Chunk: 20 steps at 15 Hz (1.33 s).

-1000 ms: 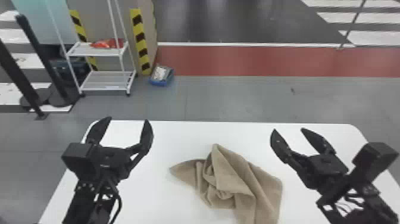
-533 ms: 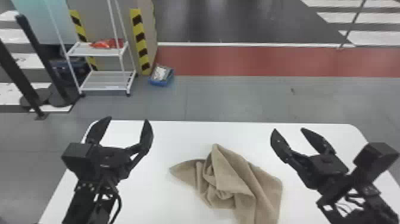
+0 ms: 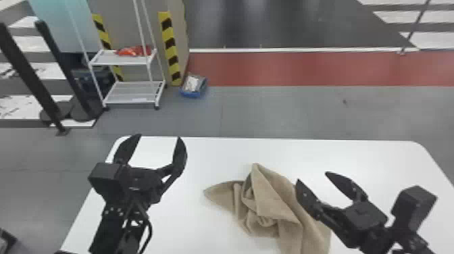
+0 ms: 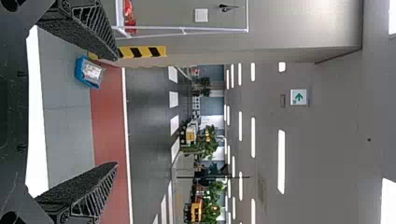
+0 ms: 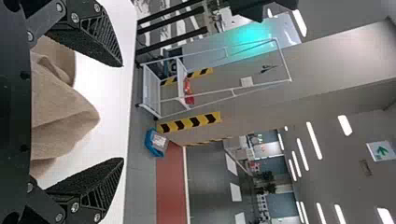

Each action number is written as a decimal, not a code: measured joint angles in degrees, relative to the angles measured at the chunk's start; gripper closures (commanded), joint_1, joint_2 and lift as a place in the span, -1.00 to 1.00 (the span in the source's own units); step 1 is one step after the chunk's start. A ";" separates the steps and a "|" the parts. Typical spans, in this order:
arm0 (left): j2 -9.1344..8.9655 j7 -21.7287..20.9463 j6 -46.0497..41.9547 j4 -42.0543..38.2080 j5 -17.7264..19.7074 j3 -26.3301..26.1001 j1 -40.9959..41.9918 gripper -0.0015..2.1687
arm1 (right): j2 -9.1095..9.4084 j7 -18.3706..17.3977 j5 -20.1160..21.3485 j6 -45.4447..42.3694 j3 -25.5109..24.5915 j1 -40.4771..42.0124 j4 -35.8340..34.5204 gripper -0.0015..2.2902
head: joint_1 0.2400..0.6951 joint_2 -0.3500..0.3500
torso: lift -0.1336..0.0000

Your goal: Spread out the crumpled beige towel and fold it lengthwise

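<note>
Beige, crumpled: towel (image 3: 270,199), on white table (image 3: 189,216), between the pincers. Heaped in loose folds, slanting lengthwise from a far peak (image 3: 257,170) back toward the robot and rightward, with a pointed corner (image 3: 216,194) off to the left.

Right pincer (image 3: 313,178): much nearer to towel, to the right of its far peak. Spread wide, holding nothing. Inner finger (image 3: 305,197) overlapping towel's right side in the head view; cannot tell contact from clearance. Bulk of towel to the left and toward the robot from here.

Left pincer (image 3: 158,137): well apart, over the table's left side, also spread wide and empty.

Judged: start of task, spreading before folding. Probably next, lower right pincer, tilt down, pinch an edge. Risk of catching several layers or dragging the heap whole.

Beyond table: grey floor (image 3: 243,111), red strip (image 3: 287,67), white rack (image 3: 118,60), blue box (image 3: 194,94) beside it.
</note>
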 measured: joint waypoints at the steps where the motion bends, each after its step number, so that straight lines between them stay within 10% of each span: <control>1: 0.00 0.03 0.00 0.09 -0.03 -0.10 0.14 -0.92 | 0.00 0.44 0.71 0.00 0.37 1.26 0.25 -0.81 | 1.00 0.20 | 1.00; 10: 0.00 -0.03 0.00 1.68 -0.09 -0.29 0.39 -0.92 | 0.00 0.61 5.59 -2.50 0.92 9.73 2.05 -0.81 | 1.00 0.23 | 1.00; 20: 0.00 -0.21 -0.23 3.15 -0.18 -0.23 0.00 -0.92 | 0.00 2.28 14.39 -4.86 6.30 -4.08 16.48 -0.66 | 1.00 0.39 | 1.00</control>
